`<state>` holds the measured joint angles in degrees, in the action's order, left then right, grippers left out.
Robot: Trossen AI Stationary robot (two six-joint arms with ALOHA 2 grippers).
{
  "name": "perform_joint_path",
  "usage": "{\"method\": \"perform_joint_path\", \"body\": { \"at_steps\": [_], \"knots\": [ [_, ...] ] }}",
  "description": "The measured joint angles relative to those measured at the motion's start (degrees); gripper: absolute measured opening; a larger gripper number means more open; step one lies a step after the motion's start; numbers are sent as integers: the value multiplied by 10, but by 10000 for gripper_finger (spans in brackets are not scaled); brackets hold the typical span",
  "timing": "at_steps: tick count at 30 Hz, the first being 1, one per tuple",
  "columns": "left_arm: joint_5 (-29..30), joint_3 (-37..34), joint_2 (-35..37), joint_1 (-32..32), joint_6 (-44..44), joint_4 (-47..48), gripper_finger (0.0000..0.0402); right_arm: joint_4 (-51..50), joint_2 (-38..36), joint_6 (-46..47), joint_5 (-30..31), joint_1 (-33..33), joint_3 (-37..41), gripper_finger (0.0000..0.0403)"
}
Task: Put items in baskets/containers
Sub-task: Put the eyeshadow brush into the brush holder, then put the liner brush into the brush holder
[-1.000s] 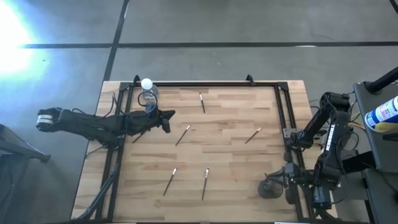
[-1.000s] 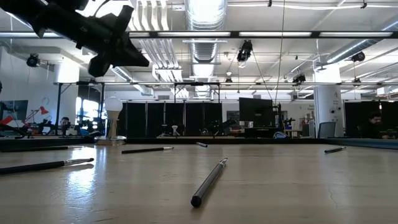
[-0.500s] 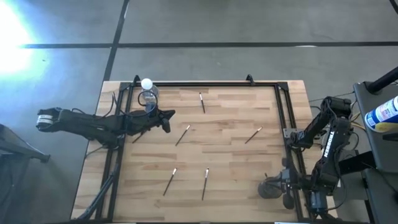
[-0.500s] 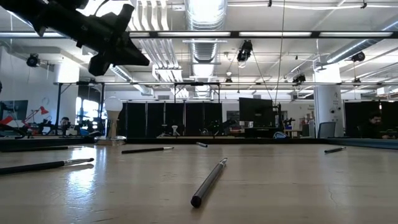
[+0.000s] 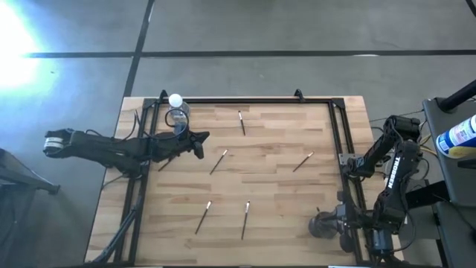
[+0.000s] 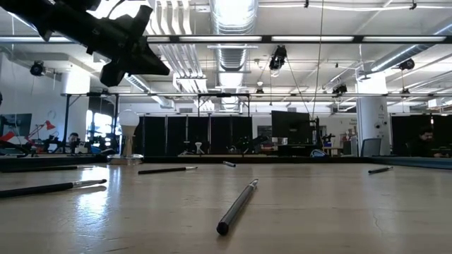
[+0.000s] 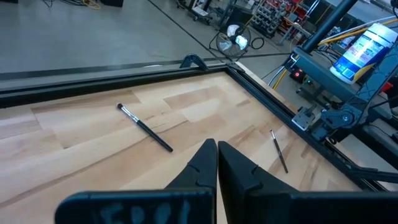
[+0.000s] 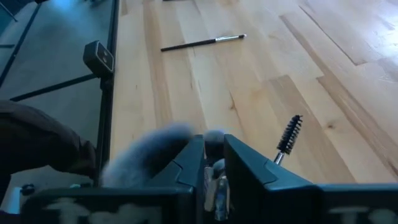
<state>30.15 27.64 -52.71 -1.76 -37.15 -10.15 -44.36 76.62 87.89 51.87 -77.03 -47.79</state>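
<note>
Pincer right (image 8: 213,163): fingers slightly apart, around a brush handle over the dark cup (image 5: 323,226), probably to drop it inside | pincer left (image 5: 199,144): pressed together, empty, waiting above desk (image 5: 275,186) | brushes: nearest brush (image 5: 219,161) just beside left pincer.

Harsh window glare, blurred foreground

wood table (image 5: 275,186), black frame (image 5: 238,100) round it, six brushes (image 5: 218,161) scattered, dark cup (image 5: 324,225) at corner
</note>
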Motion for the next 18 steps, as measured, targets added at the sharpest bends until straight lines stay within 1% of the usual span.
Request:
{"method": "perform_joint_path", "body": {
  "at_steps": [7, 10, 14, 18],
  "knots": [
    [0, 0, 0, 0, 6, 0, 7, 0, -2, 2, -2, 0, 0, 116],
    [0, 0, 0, 0, 6, 0, 7, 0, -12, 0, -17, 0, 0, 130],
    [-3, 0, 0, 0, -9, -1, 7, 1, -36, -2, -52, 0, 0, 135],
    [-7, 0, 0, 0, -22, -2, 7, 2, -67, -11, -81, 0, 0, 120]
  ]
}}
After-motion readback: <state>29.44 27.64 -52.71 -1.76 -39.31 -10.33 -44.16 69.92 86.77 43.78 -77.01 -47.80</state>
